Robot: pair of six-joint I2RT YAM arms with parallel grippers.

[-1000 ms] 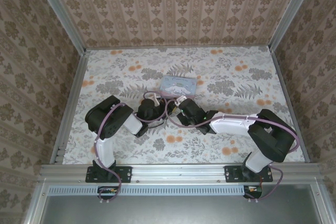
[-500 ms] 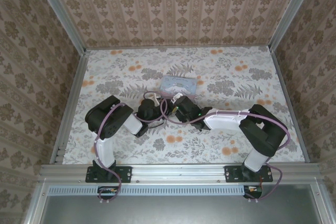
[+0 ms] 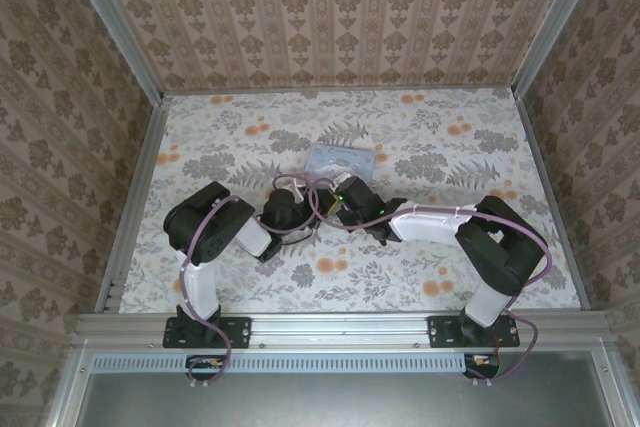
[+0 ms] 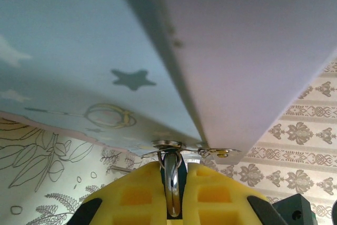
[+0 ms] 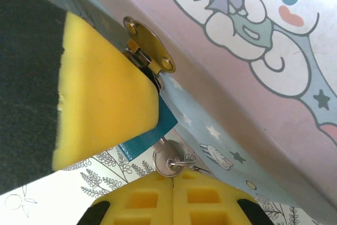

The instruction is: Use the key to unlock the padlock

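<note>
The teal-blue padlock [image 5: 145, 143] hangs at the brass hasp [image 5: 149, 46] of a pale blue cartoon tin [image 5: 253, 51]. My left gripper [image 4: 172, 169] is shut on it, and its chrome shackle [image 4: 172, 188] shows between the yellow pads. One of those left pads [image 5: 100, 93] hides most of the lock in the right wrist view. The silver key [image 5: 169, 160], with a small ring, sticks out of the padlock's underside. My right gripper [image 5: 172, 178] is shut on the lower edge of the key's head. In the top view both grippers [image 3: 285, 203] [image 3: 345, 195] meet just in front of the tin [image 3: 340, 158].
The floral table [image 3: 440, 137] is walled on three sides by patterned panels. The tin lies mid-table, just behind the grippers. A metal rail [image 3: 340, 327] runs along the near edge, where the arm bases are bolted.
My right arm has swung left toward the left gripper and the tin, and its jaws have closed on the key. The left arm has stayed put.
</note>
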